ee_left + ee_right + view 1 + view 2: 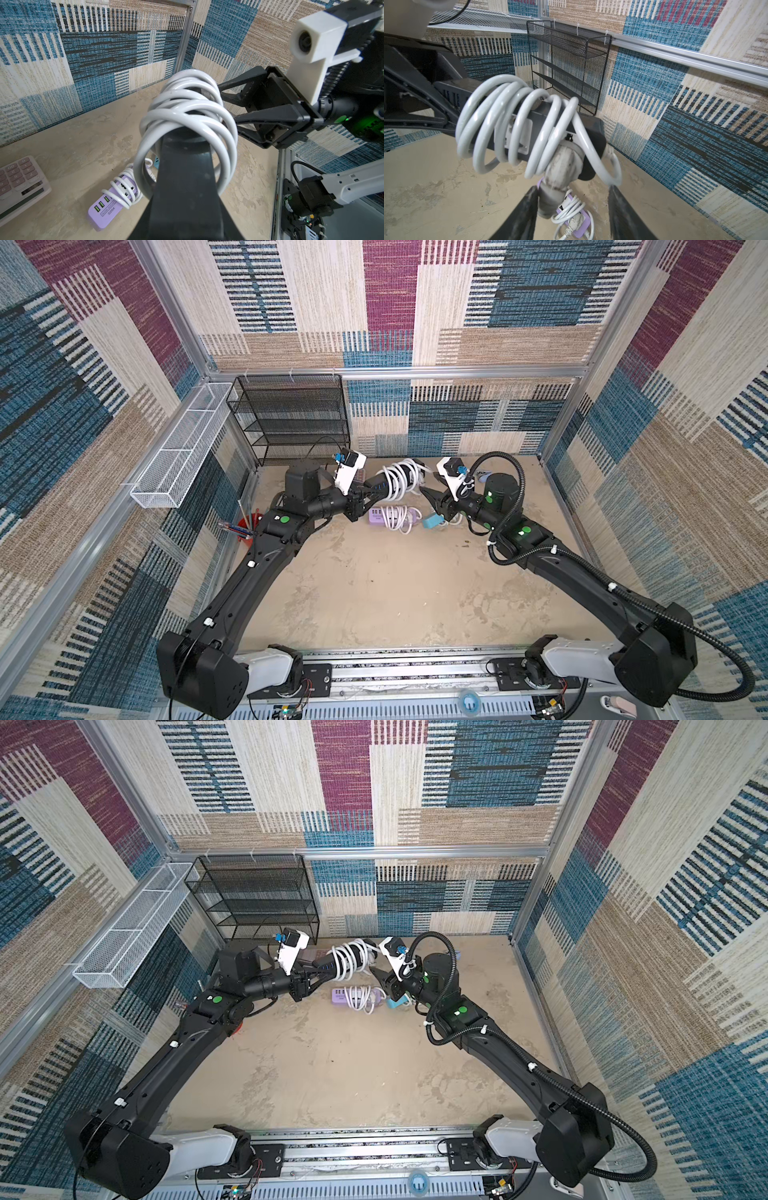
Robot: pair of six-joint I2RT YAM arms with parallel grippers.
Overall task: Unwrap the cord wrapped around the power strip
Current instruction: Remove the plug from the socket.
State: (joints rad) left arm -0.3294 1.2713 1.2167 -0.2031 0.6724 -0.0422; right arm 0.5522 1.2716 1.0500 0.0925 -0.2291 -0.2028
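A black power strip with a white cord coiled around it hangs in the air above the back of the table, seen in both top views. My left gripper is shut on one end of the strip. My right gripper is at the other end with its jaws apart. The cord's dirty grey-white plug hangs between the fingers, against one finger and clear of the other. The coils sit loosely along the strip.
A purple power strip wrapped in its own white cord lies on the table below, with a teal object beside it. A black mesh shelf and a white wire basket stand at the back left. A calculator lies nearby.
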